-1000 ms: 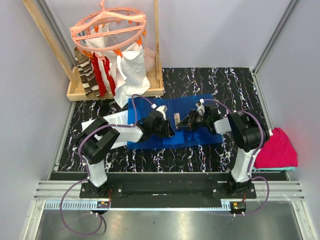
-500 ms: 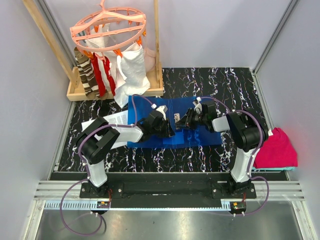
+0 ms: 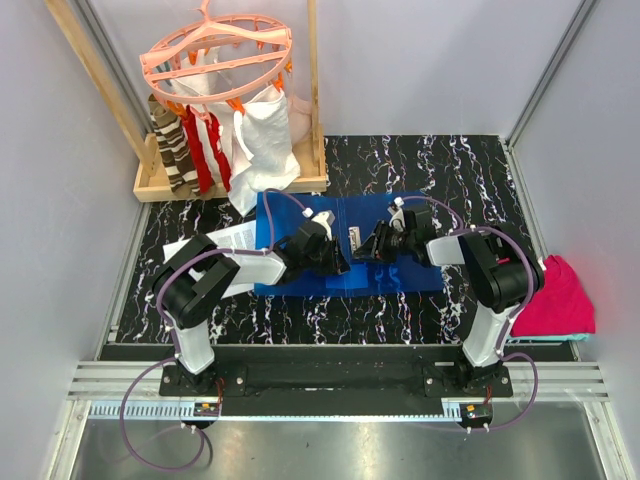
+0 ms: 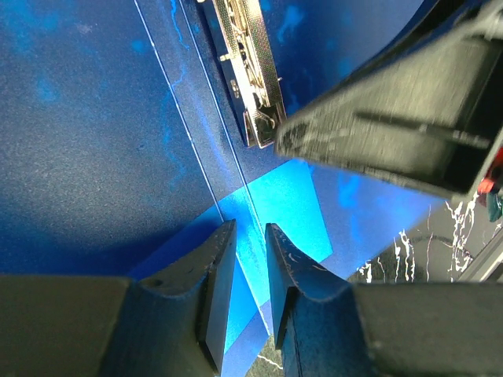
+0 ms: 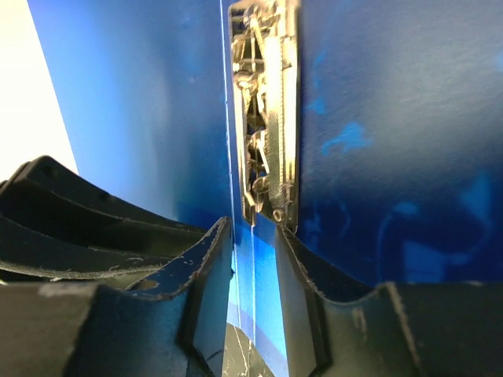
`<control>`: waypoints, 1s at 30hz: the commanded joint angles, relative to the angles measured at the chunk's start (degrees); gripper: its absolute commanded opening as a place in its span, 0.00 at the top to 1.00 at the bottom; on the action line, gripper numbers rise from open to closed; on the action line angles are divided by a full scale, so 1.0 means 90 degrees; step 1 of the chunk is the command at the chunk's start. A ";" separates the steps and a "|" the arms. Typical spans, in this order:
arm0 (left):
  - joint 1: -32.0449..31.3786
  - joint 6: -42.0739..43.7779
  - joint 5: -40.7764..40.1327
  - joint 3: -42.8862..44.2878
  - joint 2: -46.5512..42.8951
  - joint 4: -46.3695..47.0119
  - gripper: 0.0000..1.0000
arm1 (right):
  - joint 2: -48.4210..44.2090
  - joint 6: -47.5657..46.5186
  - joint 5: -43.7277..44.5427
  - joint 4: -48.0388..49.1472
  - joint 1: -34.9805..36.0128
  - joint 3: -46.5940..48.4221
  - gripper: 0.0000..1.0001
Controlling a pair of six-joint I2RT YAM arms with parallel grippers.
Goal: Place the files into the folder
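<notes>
The blue folder [image 3: 360,208] lies open in the middle of the marbled table [image 3: 440,165]. The left fingers [image 4: 214,279] and the right fingers [image 5: 206,271] are low over it beside its metal clip [image 5: 271,102]. Each pair is only a little apart and pinches nothing. The files [image 3: 228,236] lie at the folder's left edge.

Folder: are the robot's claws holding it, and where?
Nothing looks held. Both grippers, left and right, hang slightly open over the folder, by its metal clip.

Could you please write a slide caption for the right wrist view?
Right end effector, narrowly open, poised over the blue folder, close to its metal clip.
</notes>
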 commanded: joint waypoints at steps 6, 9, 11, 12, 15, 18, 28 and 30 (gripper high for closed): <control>-0.0017 0.0103 -0.0307 -0.0299 -0.0072 -0.0205 0.71 | 0.0327 0.0136 0.0031 0.0473 0.0029 0.0044 0.70; -0.0017 0.0172 -0.0345 -0.0260 -0.0091 -0.0254 0.71 | 0.0386 0.0088 0.0090 0.0474 0.0029 0.0074 0.79; -0.0017 0.0162 -0.0403 -0.0309 -0.0188 -0.0312 0.71 | 0.0463 0.0136 0.0061 0.0522 0.0029 0.0064 0.80; -0.0017 0.0162 -0.0414 -0.0328 -0.0199 -0.0312 0.71 | 0.0483 0.0146 0.0022 0.0542 0.0029 0.0083 0.80; -0.0007 0.0220 -0.0433 -0.0261 -0.0199 -0.0312 0.72 | 0.0552 0.0185 -0.0037 0.0649 0.0029 0.0161 0.80; -0.0007 0.0279 -0.0433 -0.0221 -0.0160 -0.0410 0.72 | 0.0581 0.0234 -0.0144 0.0756 0.0029 0.0220 0.79; -0.0007 0.0406 -0.0492 -0.0202 -0.0238 -0.0556 0.73 | 0.0640 0.0263 -0.0213 0.0767 0.0029 0.0445 0.90; -0.0017 0.0416 -0.0511 -0.0192 -0.0257 -0.0566 0.73 | 0.0630 0.0244 -0.0242 0.0776 0.0039 0.0474 0.90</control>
